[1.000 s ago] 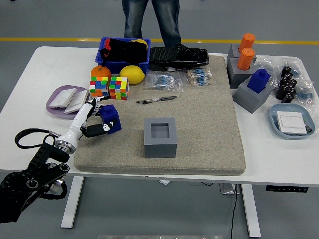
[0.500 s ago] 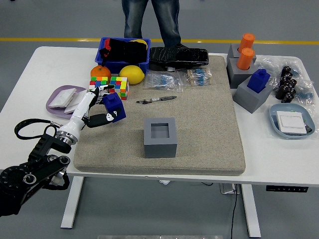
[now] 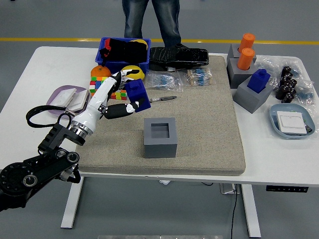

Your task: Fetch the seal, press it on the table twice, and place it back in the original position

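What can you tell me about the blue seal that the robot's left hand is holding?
The blue seal is a small blocky stamp of what looks like plastic, with a narrower top above a wider body. The left hand grips it with its white and black fingers, holding it lifted and slightly tilted over the beige mat, up and left of the empty grey holder, close to the pen. Only the hand touches it.

Person cut off above the legs at top edge
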### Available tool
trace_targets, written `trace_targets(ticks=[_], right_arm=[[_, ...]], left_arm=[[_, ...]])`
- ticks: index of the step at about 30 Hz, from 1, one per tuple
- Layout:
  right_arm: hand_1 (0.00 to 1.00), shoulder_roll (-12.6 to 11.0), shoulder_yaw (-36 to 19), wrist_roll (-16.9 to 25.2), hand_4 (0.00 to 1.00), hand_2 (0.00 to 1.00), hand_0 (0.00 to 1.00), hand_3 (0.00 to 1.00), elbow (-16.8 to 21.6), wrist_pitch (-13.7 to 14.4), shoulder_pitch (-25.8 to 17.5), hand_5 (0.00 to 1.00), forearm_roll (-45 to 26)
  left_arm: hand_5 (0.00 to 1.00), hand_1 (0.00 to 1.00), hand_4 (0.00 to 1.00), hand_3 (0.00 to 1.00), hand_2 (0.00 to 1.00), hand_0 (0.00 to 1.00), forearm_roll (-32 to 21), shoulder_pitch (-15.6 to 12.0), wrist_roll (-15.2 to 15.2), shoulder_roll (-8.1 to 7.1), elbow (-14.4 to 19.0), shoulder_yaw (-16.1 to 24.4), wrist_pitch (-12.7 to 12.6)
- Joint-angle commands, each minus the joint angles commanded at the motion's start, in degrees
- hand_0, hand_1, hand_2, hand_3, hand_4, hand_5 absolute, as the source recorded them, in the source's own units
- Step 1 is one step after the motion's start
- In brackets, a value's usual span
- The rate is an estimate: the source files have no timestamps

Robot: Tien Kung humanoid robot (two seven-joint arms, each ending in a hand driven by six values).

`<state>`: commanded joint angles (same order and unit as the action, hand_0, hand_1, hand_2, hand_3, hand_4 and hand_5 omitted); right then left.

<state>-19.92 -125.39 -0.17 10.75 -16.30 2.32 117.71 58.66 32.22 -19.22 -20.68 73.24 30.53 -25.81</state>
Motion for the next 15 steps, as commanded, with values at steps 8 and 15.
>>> trace_targets(ticks=[8,15], right_arm=[[0.682,-0.07,0.09,0.0,0.786,0.658,0.783,0.614,-0.04,0.02,-0.01,0.443,0.14],[0.682,-0.2,0.42,0.01,0.786,0.657,0.783,0.614,-0.04,0.02,0.04,0.441,0.0]], left_arm=[[0.002,0.473,0.577,0.836,0.469,0.567,1.2,1.18,3.68,-0.06,2.83,-2.74,3.14],[0.002,0.473,0.576,0.836,0.469,0.568,1.22,1.93,4.0,0.15,3.1,-4.7,3.4]])
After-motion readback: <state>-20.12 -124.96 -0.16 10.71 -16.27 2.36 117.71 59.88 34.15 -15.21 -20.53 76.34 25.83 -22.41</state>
